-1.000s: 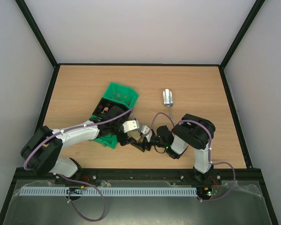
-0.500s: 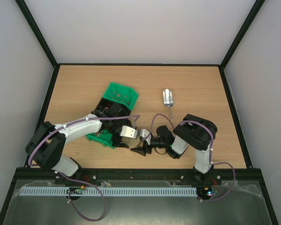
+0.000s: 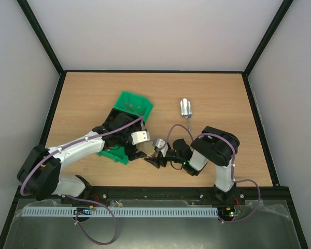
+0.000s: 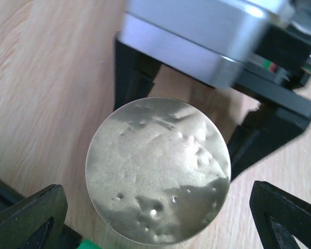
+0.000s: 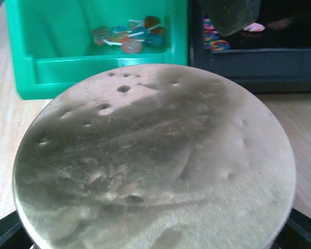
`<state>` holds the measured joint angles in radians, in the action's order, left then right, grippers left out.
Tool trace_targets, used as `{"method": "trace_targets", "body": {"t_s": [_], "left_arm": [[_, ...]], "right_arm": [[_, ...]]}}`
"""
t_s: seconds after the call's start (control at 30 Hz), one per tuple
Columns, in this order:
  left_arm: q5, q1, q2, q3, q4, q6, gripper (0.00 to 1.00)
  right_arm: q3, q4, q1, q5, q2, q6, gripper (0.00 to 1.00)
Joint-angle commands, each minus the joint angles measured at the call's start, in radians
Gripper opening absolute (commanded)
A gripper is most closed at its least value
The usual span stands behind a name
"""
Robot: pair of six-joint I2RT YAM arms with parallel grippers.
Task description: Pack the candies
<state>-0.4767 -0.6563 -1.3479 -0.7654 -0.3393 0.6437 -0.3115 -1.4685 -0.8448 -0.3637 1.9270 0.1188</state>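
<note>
My left gripper (image 4: 158, 212) hangs wide open around the gold-lidded jar (image 4: 158, 171), which my right gripper (image 5: 155, 231) clamps. Candies (image 5: 127, 36) lie in the green bin (image 5: 93, 72) at 11 o'clock beyond the lid. I judge the packing unfinished, and the jar's contents are hidden.

Wooden tabletop (image 3: 93, 88). Green bin (image 3: 133, 105) sat askew, left of centre; black bin (image 5: 280, 67) stood just beside it. Silver scoop (image 3: 185, 108) lay apart to the right, handle nearward. Round jar (image 4: 158, 171) carried a dented dull-gold lid.

Mixed-colour candies (image 5: 128, 37) lie in the green bin (image 5: 52, 70).
</note>
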Motion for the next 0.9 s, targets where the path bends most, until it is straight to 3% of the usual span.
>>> {"method": "trace_targets", "body": {"t_s": [0.0,0.1,0.63,0.87], "left_arm": [[0.106,-0.005,-0.028,0.015,0.148,-0.321,0.99],[0.165,-0.021,-0.063,0.003,0.187,-0.415,0.99],[0.22,-0.089,-0.155,-0.007,0.214,-0.455,0.99],[0.209,-0.084,-0.155,-0.015,0.176,-0.362,0.88]], "right_arm": [[-0.024,-0.011,-0.005,0.13,0.034,-0.039,0.1],[-0.039,0.004,-0.004,0.135,0.042,-0.057,0.1],[-0.051,0.032,-0.004,0.178,0.044,-0.058,0.09],[-0.044,0.035,-0.005,0.131,0.043,-0.046,0.09]]}}
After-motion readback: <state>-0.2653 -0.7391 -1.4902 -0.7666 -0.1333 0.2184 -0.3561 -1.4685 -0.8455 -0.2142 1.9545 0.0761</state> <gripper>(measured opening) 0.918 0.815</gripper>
